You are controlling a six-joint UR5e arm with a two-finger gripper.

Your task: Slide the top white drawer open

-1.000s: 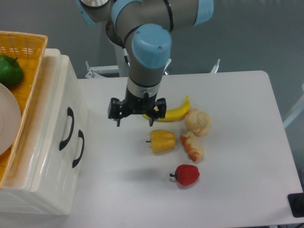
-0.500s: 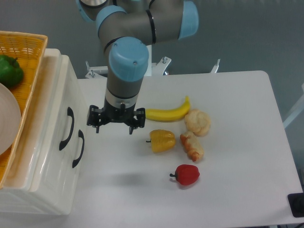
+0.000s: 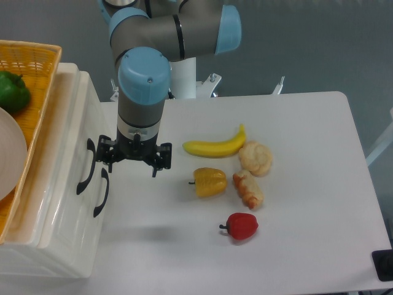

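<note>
The top white drawer (image 3: 78, 138) is the upper of two in the cream-white cabinet at the left, and it is shut. Its curved black handle (image 3: 85, 167) sits on the front face. The lower drawer's handle (image 3: 101, 192) is just below and to the right. My gripper (image 3: 132, 165) hangs from the blue-capped wrist, pointing down, with its two black fingers spread wide and nothing between them. Its left finger (image 3: 110, 161) is just to the right of the top handle, and I cannot tell whether it touches it.
A wicker basket (image 3: 46, 92) with a green pepper (image 3: 12, 90) and a white plate (image 3: 9, 153) rests on the cabinet. On the table lie a banana (image 3: 215, 145), a yellow pepper (image 3: 210, 182), a bread roll (image 3: 255, 158), a croissant (image 3: 249, 189) and a red pepper (image 3: 242, 226).
My gripper has moved left across the table, from above the banana's left end to just beside the drawer handles. Its fingers stay open. The drawers have not moved.
</note>
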